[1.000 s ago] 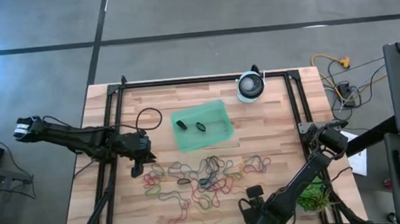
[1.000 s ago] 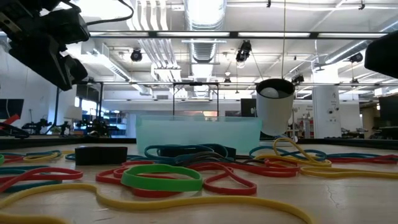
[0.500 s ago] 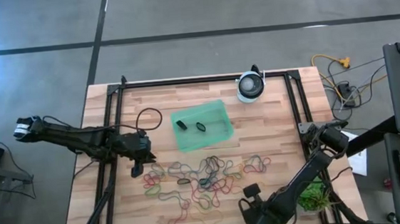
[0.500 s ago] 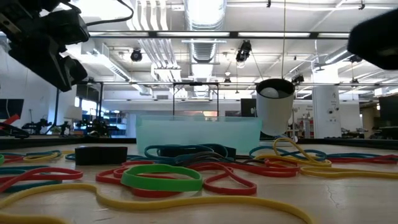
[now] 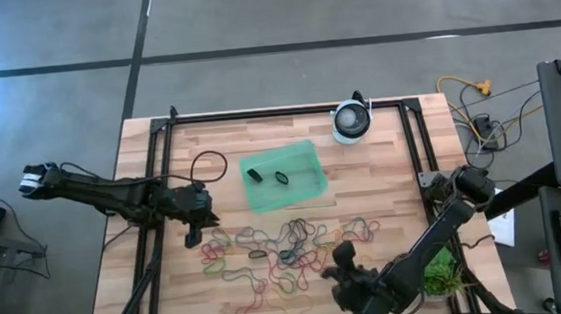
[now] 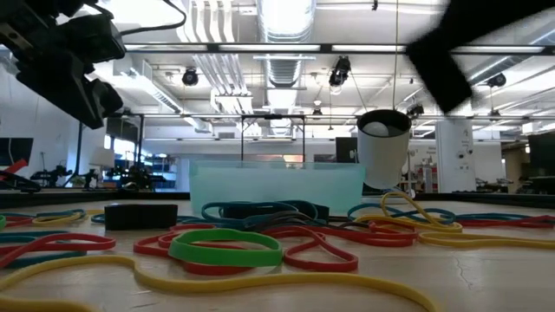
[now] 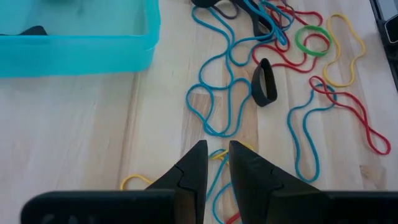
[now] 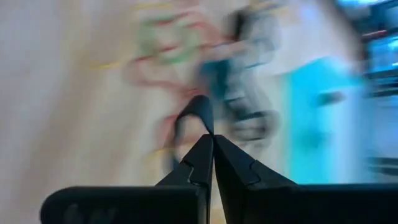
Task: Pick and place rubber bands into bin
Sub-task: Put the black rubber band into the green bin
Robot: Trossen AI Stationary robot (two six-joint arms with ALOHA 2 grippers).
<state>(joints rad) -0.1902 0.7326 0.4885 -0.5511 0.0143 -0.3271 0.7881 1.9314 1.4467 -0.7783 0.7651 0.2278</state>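
Many coloured rubber bands [image 5: 283, 249] lie loose on the wooden table, also in the low view [image 6: 225, 247]. Behind them stands the green bin [image 5: 306, 165], its wall [image 6: 276, 186] facing the low camera, with two black bands [image 5: 281, 178] inside. My left gripper [image 7: 217, 149] hovers over the pile's left end [image 5: 196, 229], open by a narrow gap with nothing between its fingers. My right gripper [image 8: 212, 138], shut, is above the pile's near right end [image 5: 344, 254]. It is raised off the table [image 6: 438, 65]. My right gripper's shut tips meet at the foot of a dark loop [image 8: 194, 112] in its blurred wrist view. Whether they touch it, or it lies on the table beyond them, I cannot tell.
A round white device [image 5: 351, 121] stands at the far edge, right of the bin. A black cable loop [image 5: 207, 167] lies left of the bin. A green plant [image 5: 436, 273] sits at the near right. Black frame rails [image 5: 415, 146] run along the table's sides.
My right gripper has swung from the near edge toward the pile, leftward and a little toward the far edge, fast enough to blur its wrist view. In the low view it has come in from the upper right. The left arm and the bands have kept still.
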